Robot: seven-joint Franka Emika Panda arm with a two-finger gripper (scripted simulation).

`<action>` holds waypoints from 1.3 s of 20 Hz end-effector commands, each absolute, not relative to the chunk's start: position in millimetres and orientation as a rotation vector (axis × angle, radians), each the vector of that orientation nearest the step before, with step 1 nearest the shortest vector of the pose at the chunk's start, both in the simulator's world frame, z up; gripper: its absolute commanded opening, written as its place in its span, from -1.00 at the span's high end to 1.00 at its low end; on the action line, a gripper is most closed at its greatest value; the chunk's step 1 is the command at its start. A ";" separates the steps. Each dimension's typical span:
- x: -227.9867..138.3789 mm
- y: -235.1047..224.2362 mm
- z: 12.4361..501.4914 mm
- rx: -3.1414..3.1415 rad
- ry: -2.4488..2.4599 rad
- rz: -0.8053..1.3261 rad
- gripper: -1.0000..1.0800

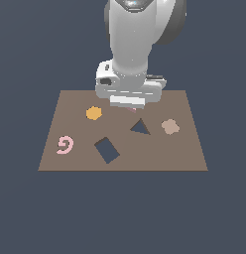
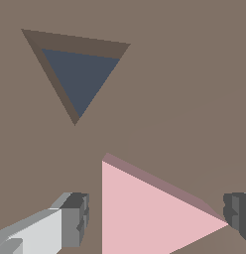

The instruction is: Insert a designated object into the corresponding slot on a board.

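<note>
The pink triangle piece (image 2: 145, 213) lies flat on the brown board (image 2: 194, 74). In the exterior view only a sliver of it (image 1: 132, 109) shows under the hand. My gripper (image 2: 157, 216) is low over the board and open, with one finger on each side of the triangle. One finger (image 2: 70, 221) stands a small gap off the triangle's straight edge. The other finger (image 2: 239, 213) is right at its pointed tip. The dark triangular slot (image 2: 78, 74) is empty and a short way from the piece. In the exterior view the slot (image 1: 140, 127) lies just in front of my gripper (image 1: 128, 105).
On the board (image 1: 184, 154) are an orange hexagon (image 1: 94, 113), a pink spiral (image 1: 65, 145), a tan lobed piece (image 1: 170, 127) and a larger dark rectangular cut-out (image 1: 106, 150). The arm hides the board's back middle.
</note>
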State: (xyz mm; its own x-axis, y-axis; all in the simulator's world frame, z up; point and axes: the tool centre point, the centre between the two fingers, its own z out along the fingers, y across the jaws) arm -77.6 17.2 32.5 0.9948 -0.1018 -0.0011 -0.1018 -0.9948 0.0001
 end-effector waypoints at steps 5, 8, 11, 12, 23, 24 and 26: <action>-77.4 17.2 29.7 3.137 -0.160 -0.001 1.00; -77.4 17.2 29.7 3.137 -0.160 -0.001 1.00; -77.4 17.2 29.7 3.137 -0.160 -0.001 1.00; -77.6 17.5 30.7 3.138 -0.159 0.000 1.00; -74.9 14.5 31.2 3.141 -0.047 0.001 1.00; -74.2 13.9 31.3 3.142 -0.023 0.001 1.00; -72.8 12.6 31.4 3.141 0.031 0.001 1.00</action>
State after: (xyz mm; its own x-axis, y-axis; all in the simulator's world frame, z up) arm -74.0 13.6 31.2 1.0000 -0.0045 0.0000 -0.0045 -1.0000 -0.0001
